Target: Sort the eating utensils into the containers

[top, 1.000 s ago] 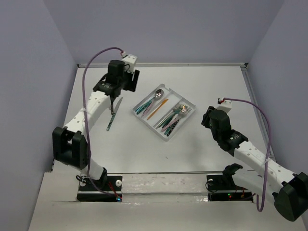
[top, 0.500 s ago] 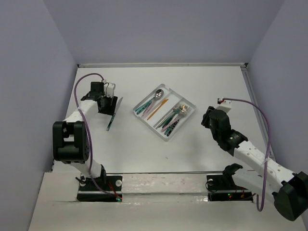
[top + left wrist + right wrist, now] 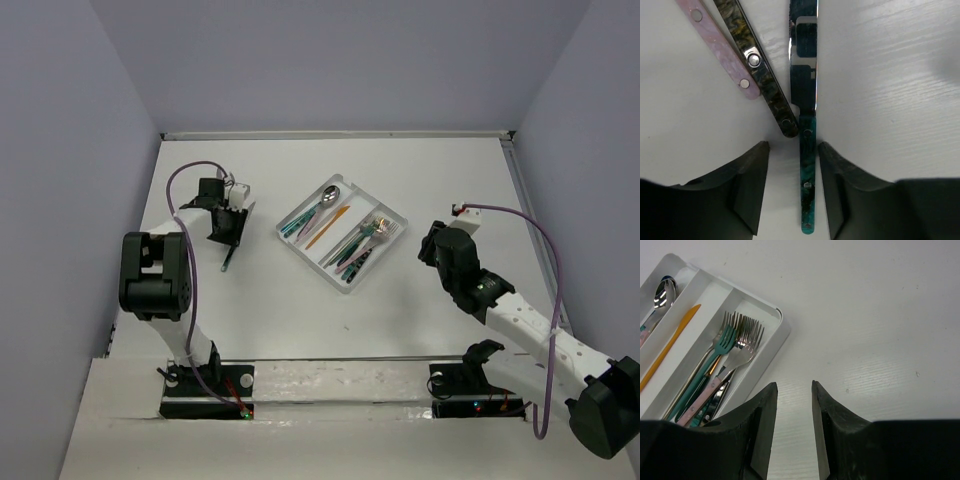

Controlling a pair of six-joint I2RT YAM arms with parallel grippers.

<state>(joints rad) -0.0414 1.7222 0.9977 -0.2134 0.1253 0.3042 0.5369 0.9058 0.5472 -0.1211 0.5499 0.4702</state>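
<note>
A teal-handled knife (image 3: 807, 170) lies on the table with its handle between the fingers of my left gripper (image 3: 792, 147), which is open and low over it. The fingers stand either side of the handle without touching it. A pink handle (image 3: 720, 45) and a dark marbled handle (image 3: 762, 75) lie just left of the knife's blade. In the top view my left gripper (image 3: 226, 224) covers these and only the knife's end (image 3: 229, 259) shows. The white tray (image 3: 392, 212) holds several utensils: forks (image 3: 737, 337), an orange utensil (image 3: 671, 346) and a spoon (image 3: 663, 291). My right gripper (image 3: 794, 387) is open and empty, right of the tray.
The tray's near corner (image 3: 782, 325) lies just left of and beyond my right fingers. Grey walls close the table at the left, back and right (image 3: 520, 170). My right arm (image 3: 500, 300) stretches from the near right corner.
My left gripper has swung from the back of the table down and to the left, and now sits low astride the teal knife's handle. The right arm has not moved.
</note>
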